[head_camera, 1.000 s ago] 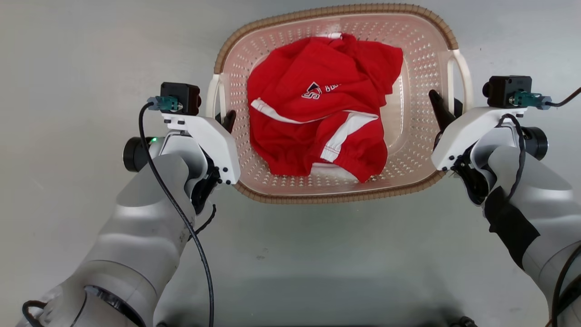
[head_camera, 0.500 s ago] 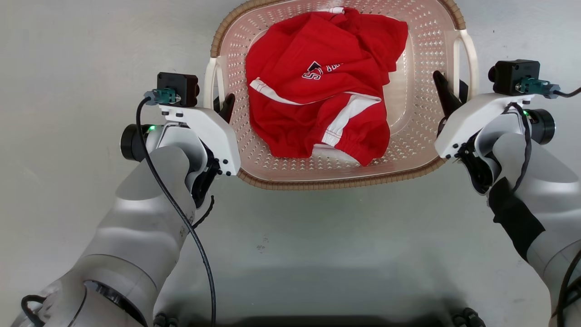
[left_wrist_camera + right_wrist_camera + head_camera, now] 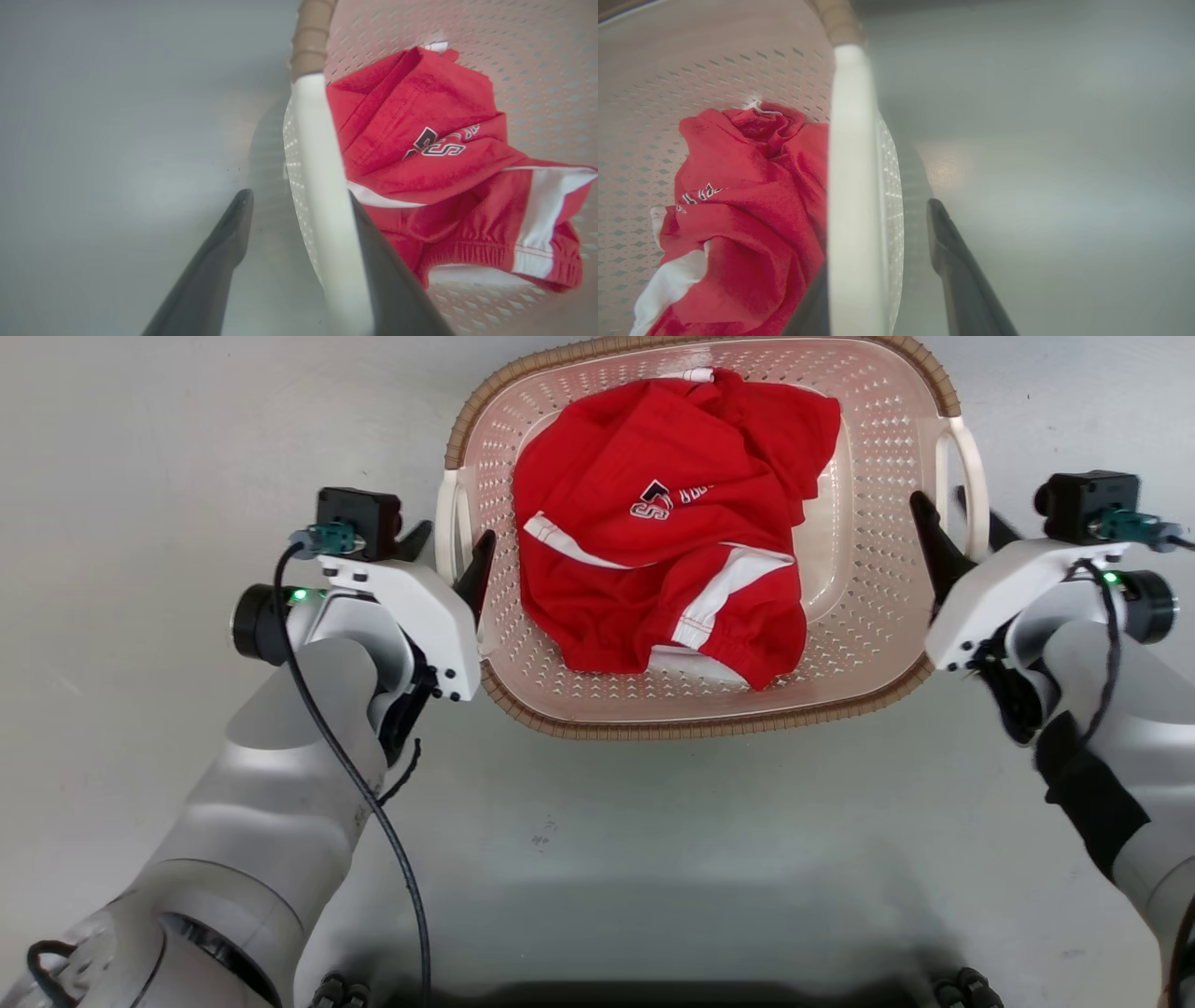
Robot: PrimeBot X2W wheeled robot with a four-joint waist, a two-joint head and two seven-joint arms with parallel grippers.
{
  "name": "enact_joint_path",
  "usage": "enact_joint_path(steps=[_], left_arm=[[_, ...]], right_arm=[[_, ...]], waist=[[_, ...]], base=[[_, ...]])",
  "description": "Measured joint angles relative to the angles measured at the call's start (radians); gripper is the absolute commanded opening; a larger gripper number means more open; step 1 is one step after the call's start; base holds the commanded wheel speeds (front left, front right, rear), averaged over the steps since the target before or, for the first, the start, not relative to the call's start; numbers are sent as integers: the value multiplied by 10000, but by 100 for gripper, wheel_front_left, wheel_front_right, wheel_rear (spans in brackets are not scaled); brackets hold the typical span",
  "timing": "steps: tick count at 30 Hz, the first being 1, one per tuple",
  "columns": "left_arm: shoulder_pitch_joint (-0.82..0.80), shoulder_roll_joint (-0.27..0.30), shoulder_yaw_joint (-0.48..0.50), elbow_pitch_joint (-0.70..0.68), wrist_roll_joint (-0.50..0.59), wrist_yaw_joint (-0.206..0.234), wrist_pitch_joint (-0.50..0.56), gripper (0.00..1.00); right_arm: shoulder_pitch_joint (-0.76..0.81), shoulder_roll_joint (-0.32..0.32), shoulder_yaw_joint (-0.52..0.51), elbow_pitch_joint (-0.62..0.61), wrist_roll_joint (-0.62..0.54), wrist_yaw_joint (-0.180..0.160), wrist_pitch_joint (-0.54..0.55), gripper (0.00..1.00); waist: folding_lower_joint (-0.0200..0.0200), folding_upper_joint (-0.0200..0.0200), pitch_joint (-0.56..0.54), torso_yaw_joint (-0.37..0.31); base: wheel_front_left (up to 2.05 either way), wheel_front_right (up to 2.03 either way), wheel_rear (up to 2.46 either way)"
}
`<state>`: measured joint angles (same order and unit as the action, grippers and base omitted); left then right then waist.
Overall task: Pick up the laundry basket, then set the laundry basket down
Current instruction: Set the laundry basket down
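The laundry basket (image 3: 695,730) appears to rest on the grey floor (image 3: 653,859) at twelve o'clock in the head view, with a red garment (image 3: 672,523) heaped inside. At the basket's nine o'clock, the left gripper (image 3: 453,534) stands with jaws spread astride the white left handle (image 3: 322,186), its outer finger clear of it (the inner one may be touching). At three o'clock, the right gripper (image 3: 954,509) straddles the right handle (image 3: 850,186) the same way, unclamped. This reads as the release ending the set-down. Next, both grippers should draw back toward six o'clock without hooking a loop.
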<state>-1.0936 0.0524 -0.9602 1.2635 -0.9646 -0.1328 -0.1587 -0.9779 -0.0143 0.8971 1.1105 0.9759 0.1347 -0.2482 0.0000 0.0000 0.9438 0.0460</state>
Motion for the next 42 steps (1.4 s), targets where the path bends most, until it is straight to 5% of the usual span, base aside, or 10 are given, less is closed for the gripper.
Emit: enact_joint_path(steps=[7, 25, 42], left_arm=[[4, 495, -470, -734, -54, 6, -370, 100], [17, 729, -1524, -1348, -1133, 6, -800, 100], [517, 926, -2031, -1174, -2096, 6, -897, 100]], right_arm=[[16, -359, -58, -288, -157, -4, 0, 100], [23, -416, 487, -798, 36, -4, 0, 100], [257, -412, 857, -508, 278, -4, 0, 100]], waist=[[0, 0, 83, -4], [0, 0, -51, 113], [1, 0, -1233, 109]], base=[[0, 0, 0], [0, 0, 0], [0, 0, 0]])
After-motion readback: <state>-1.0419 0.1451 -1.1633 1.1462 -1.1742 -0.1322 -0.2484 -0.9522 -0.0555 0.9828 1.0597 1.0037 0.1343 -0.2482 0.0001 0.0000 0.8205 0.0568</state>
